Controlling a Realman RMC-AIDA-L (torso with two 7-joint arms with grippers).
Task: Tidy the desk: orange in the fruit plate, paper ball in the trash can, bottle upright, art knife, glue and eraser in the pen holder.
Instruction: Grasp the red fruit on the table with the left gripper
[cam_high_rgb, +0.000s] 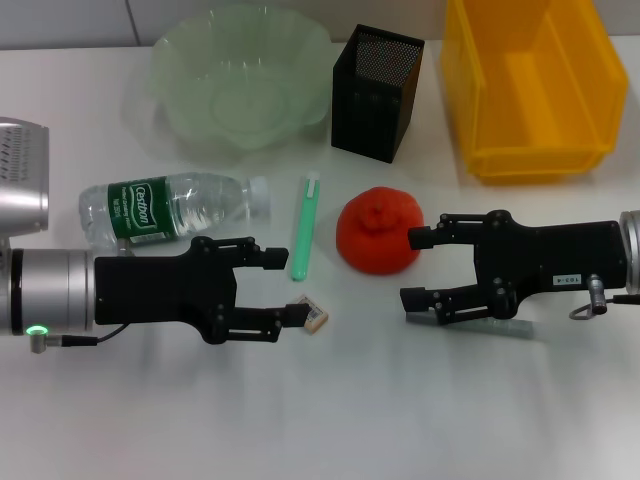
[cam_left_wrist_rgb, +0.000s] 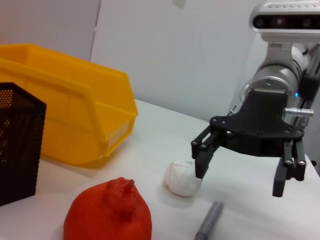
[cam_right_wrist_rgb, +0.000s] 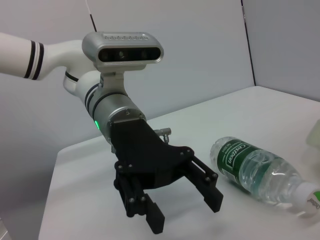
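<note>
The bottle (cam_high_rgb: 170, 207) lies on its side on the white counter (cam_high_rgb: 330, 420), its long way running across, cap toward the middle; the left hand (cam_high_rgb: 285, 289) hovers just in front of it, fingers spread wide and holding nothing. The eraser (cam_high_rgb: 313, 315) lies right at the tip of that hand's nearer finger, maybe touching it, though that is hard to tell. A green stick (cam_high_rgb: 305, 226), likely the glue, lies just past the left fingertips, its long way pointing from the robot toward the fruit plate (cam_high_rgb: 240, 75). The orange (cam_high_rgb: 378, 232) sits between the two hands, nearer the right one, with the pen holder (cam_high_rgb: 376, 92) behind it. The right hand (cam_high_rgb: 413, 268) has its fingers spread too, with nothing in them; the orange sits just beside its far finger. A grey stick (cam_high_rgb: 495, 325), perhaps the art knife, lies under that hand. The paper ball (cam_left_wrist_rgb: 183, 178) sits by the right hand; the trash can (cam_high_rgb: 530, 85) stands behind.
</note>
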